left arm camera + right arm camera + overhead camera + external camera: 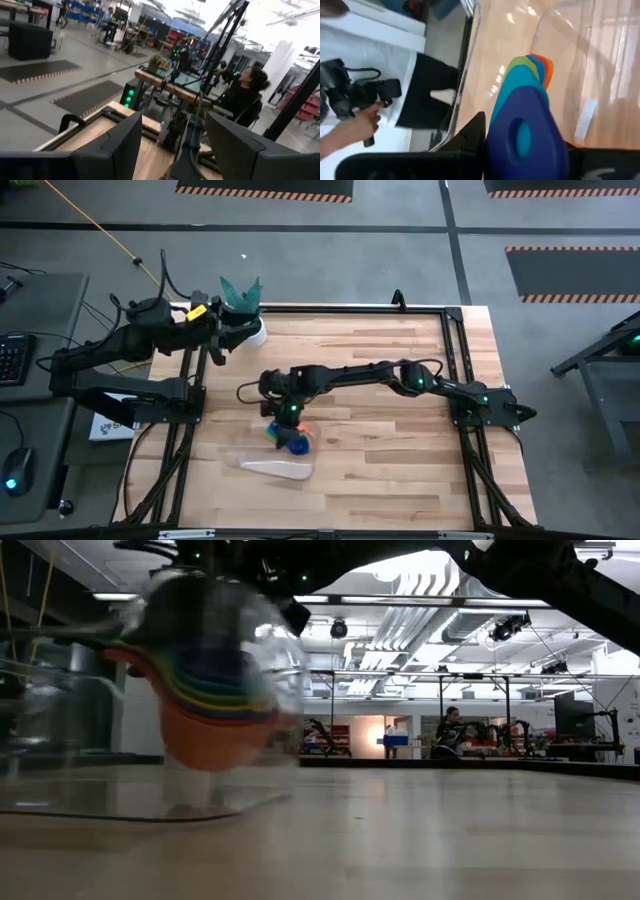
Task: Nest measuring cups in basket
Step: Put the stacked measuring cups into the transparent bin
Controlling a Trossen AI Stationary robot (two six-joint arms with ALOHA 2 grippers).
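Observation:
The measuring cups (290,438) are nested in one stack with dark blue on top and orange lowest (205,740). My right gripper (285,413), reaching from the table's right side to its middle, is shut on the stack. The stack hangs over the far end of the clear basket (270,466), which lies flat on the wood near the front left. In the low view I see the cups through the basket's wall (60,740). My left gripper (215,348) stands open and level at the far left, beside the plant pot, with nothing between its fingers (120,145). My right gripper pinches the stacked flat handles of the nested cups between its two fingers, with the dark blue handle (522,150) uppermost. The fingers slant downward from the table's right side, along the handles. The bowls hang beyond the fingertips, with the orange bottom (205,755) clear of the table.
A white pot with a green plant (243,320) stands at the far left corner next to my left gripper. Black frame rails (455,350) run along the table's edges. Bare wood (400,460) lies at the right. Beyond the table are a person (245,95) and a hand holding a black device (360,117).

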